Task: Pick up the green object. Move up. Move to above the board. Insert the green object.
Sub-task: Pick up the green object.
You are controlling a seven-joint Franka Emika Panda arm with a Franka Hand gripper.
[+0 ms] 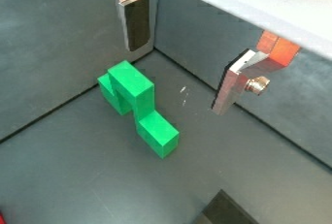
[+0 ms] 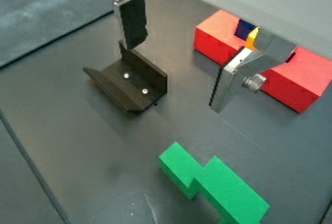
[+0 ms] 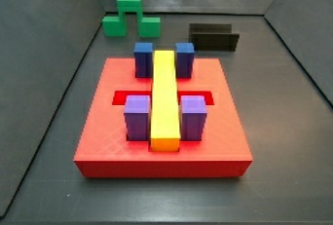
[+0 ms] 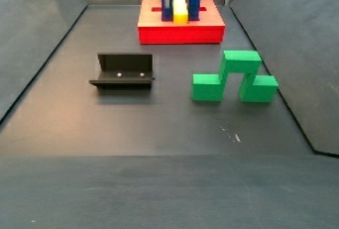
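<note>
Gripper hangs released above bare floor; green object lies free, well apart from board.

There was one green object, one board and one fixture on the floor. The board carried two blue blocks, two purple blocks and one yellow bar. One gripper hung above the floor, with two fingers.
</note>
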